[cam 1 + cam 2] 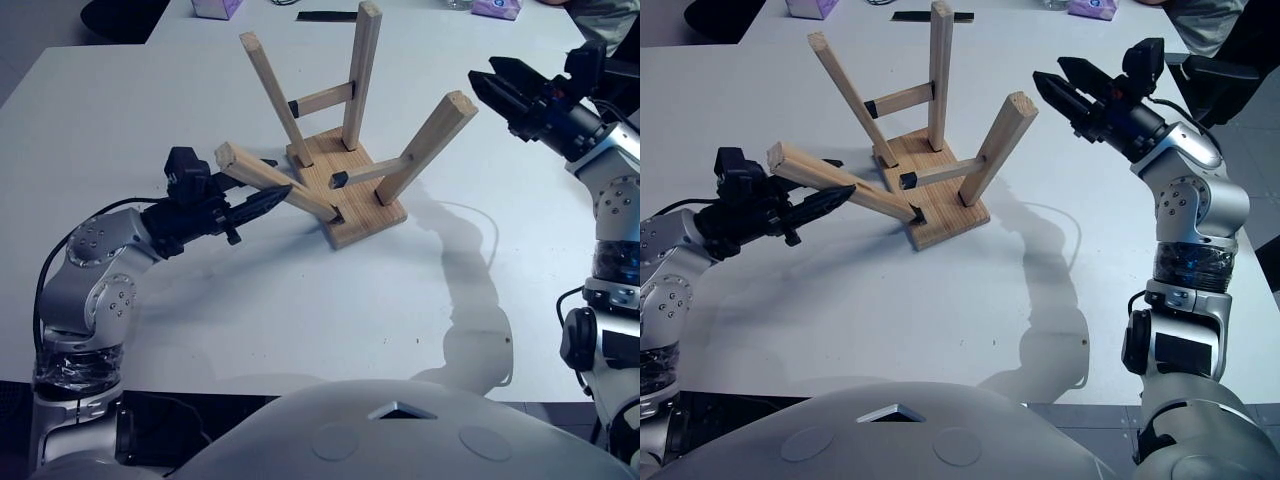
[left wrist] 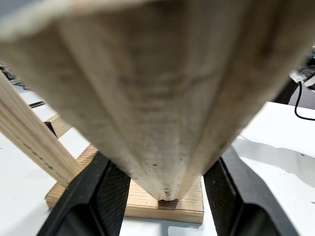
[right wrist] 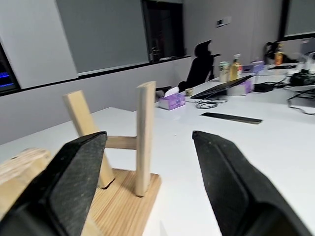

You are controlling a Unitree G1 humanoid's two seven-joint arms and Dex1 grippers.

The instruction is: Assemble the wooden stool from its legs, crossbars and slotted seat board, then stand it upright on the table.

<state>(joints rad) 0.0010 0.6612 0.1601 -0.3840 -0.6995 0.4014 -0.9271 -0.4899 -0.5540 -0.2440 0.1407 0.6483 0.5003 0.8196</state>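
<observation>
The stool lies upside down on the white table, its slotted seat board flat and four legs pointing up. Two back legs are joined by a crossbar. A second crossbar runs to the right leg. The near-left leg leans far to the left, its foot in the board. My left gripper is shut on this leg; in the left wrist view the leg sits between both fingers. My right gripper hangs open just right of the right leg's top, apart from it.
At the table's far edge stand a pale tissue box, a purple box and a flat black strip. Bare tabletop stretches left of and in front of the stool.
</observation>
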